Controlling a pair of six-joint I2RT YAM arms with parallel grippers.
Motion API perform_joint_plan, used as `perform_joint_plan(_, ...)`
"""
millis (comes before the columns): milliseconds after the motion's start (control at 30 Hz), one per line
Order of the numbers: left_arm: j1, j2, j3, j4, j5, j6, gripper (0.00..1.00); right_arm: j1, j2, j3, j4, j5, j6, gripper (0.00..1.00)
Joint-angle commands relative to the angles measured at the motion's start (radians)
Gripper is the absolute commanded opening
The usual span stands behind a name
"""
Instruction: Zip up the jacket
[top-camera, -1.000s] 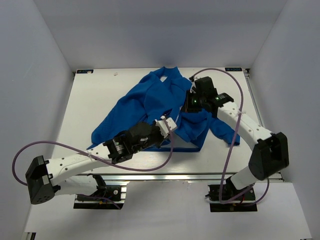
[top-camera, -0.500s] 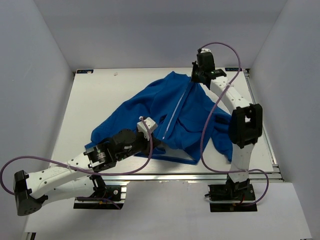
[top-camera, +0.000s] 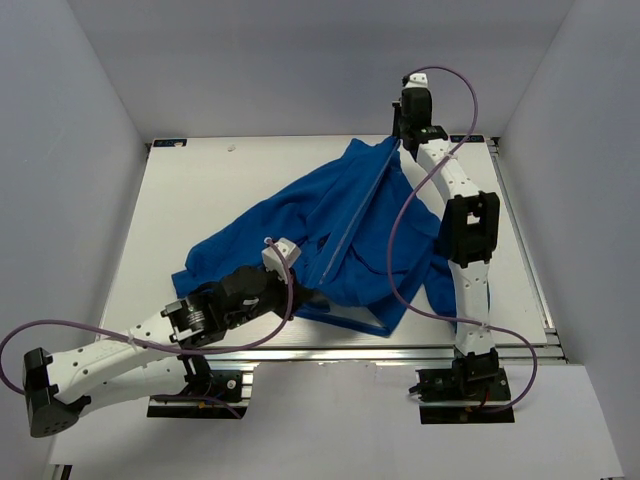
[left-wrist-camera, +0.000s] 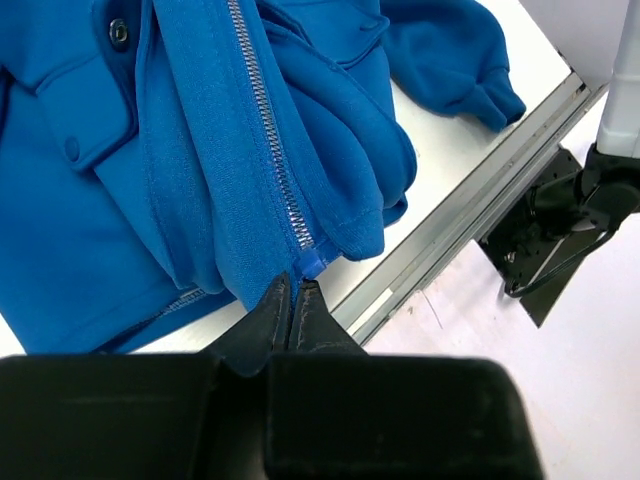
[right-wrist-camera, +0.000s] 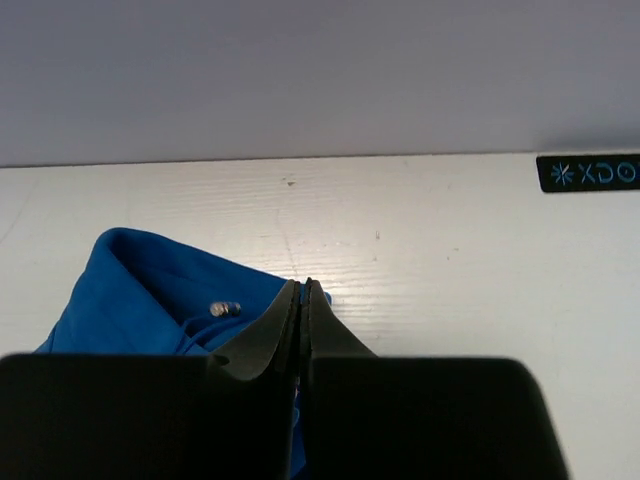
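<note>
so the jacket (top-camera: 300, 215) is stretched across the table (top-camera: 190, 190) between both arms, left gripper (left-wrist-camera: 293, 300) pinched tight on the hem under the zipper (left-wrist-camera: 270, 130), right gripper (right-wrist-camera: 303, 295) clamped on its collar end at the far edge

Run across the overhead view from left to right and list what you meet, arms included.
The left arm's black elbow block → left fingers, shut on the jacket at its hem → zipper → right fingers, also shut on it → right arm's black elbow block.
</note>
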Motion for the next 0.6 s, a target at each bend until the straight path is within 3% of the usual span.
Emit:
perform_joint_plan(0,-0.031,0.001,-0.006,-0.139,0.135,-0.057,0.0,-0.081,-0.024,0.083,0.315,0.1,-0.129,0.0)
perform_joint_plan(33,-0.031,0.013,-0.003,-0.135,0.127,-0.063,0.03,-0.08,-0.046,0.027,0.308,0.012,-0.119,0.0)
perform_joint_plan(100,-0.031,0.054,0.031,-0.149,0.104,-0.071,0.47,-0.081,-0.134,-0.064,0.316,-0.093,-0.098,0.03)
perform_joint_plan(133,-0.031,0.07,0.048,-0.16,0.1,-0.077,0.78,-0.08,-0.165,-0.108,0.321,-0.14,-0.092,0.16)
perform_joint_plan(167,-0.031,0.097,0.065,-0.181,0.1,-0.08,0.98,-0.08,-0.199,-0.188,0.325,-0.212,-0.063,0.54)
perform_joint_plan(200,-0.031,0.105,0.091,-0.191,0.1,-0.079,0.98,-0.08,-0.255,-0.219,0.324,-0.243,-0.046,0.78)
perform_joint_plan(233,-0.031,0.114,0.101,-0.197,0.095,-0.079,0.98,-0.08,-0.28,-0.243,0.31,-0.266,-0.041,0.89)
perform_joint_plan(400,-0.031,0.14,0.21,-0.243,0.015,-0.085,0.98,-0.081,-0.453,-0.329,0.146,-0.331,-0.004,0.89)
perform_joint_plan(567,-0.027,0.151,0.261,-0.247,-0.314,-0.247,0.98,-0.081,-0.658,-0.507,-0.018,-0.236,0.094,0.89)
